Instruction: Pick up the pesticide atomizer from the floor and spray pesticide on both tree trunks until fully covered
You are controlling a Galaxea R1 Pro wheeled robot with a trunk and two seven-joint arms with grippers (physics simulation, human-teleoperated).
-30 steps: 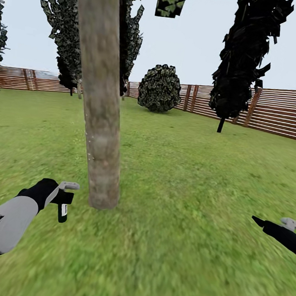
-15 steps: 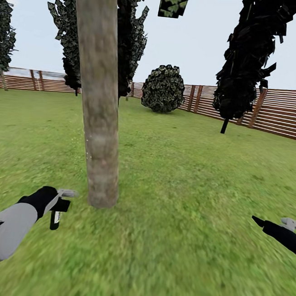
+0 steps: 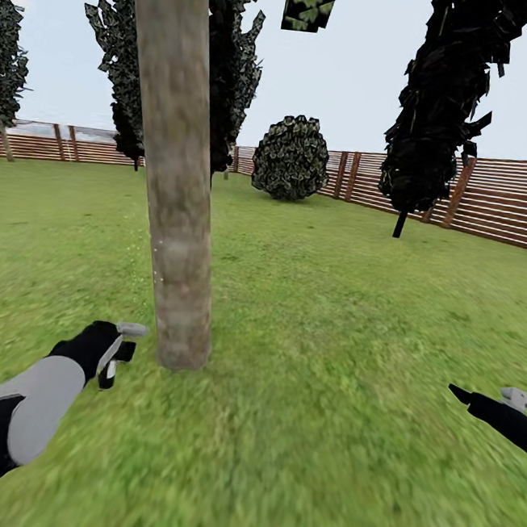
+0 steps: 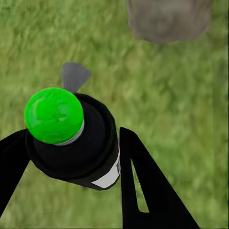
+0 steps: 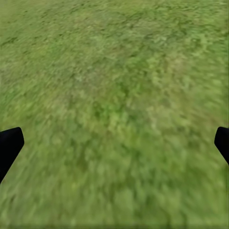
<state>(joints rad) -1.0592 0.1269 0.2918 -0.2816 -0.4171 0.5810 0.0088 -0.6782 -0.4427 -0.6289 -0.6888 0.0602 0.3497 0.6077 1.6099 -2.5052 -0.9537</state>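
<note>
A thick grey-brown tree trunk (image 3: 178, 190) rises from the lawn just ahead and left of centre, with a bit of its green crown (image 3: 311, 1) at the top edge. My left gripper (image 3: 116, 349) hangs low beside the trunk's base, a short way to its left. It is shut on the pesticide atomizer (image 3: 109, 371), a black bottle with a white label. In the left wrist view the atomizer (image 4: 81, 152) shows a bright green cap between the black fingers (image 4: 143, 186), and the trunk base (image 4: 169, 19) lies just beyond. My right gripper (image 3: 485, 398) stays low at the right, open over bare grass (image 5: 114, 114).
Green lawn (image 3: 332, 303) stretches all around. A brown slat fence (image 3: 505, 200) rings the back and right. Dark narrow conifers (image 3: 442, 104) stand at the right and behind the trunk (image 3: 126, 62), and a round shrub (image 3: 289, 157) sits by the fence.
My left gripper, still holding the atomizer, first dipped and has now risen and moved closer to the trunk's base. The view shifted slightly a second ago. The right arm has not moved.
</note>
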